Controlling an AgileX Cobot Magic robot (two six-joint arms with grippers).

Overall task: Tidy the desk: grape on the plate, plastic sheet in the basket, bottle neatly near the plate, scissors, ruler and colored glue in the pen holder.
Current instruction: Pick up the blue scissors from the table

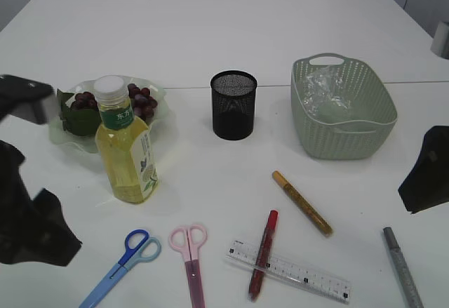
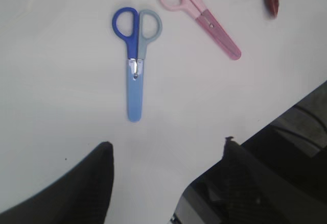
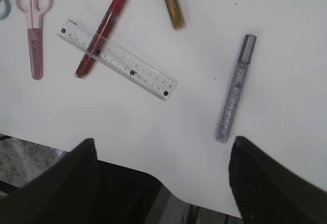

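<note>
Both grippers stood open and empty, the left gripper [image 2: 166, 183] above the blue scissors [image 2: 135, 63] and the right gripper [image 3: 161, 175] near the silver glue pen [image 3: 235, 89]. The red glue pen [image 3: 101, 30] lay across the ruler [image 3: 116, 58] on the table [image 1: 210, 175]; the pen holder [image 1: 233, 104] stood between the plate [image 1: 70, 136] of grapes [image 1: 140, 101] and the basket [image 1: 344, 129].

The left pincer [image 2: 166, 183] hangs above the desk [image 1: 210, 13] with its jaws spread wide and nothing between them. The right pincer [image 3: 161, 178] hovers over the desk's near edge, its jaws also wide apart and empty.
</note>
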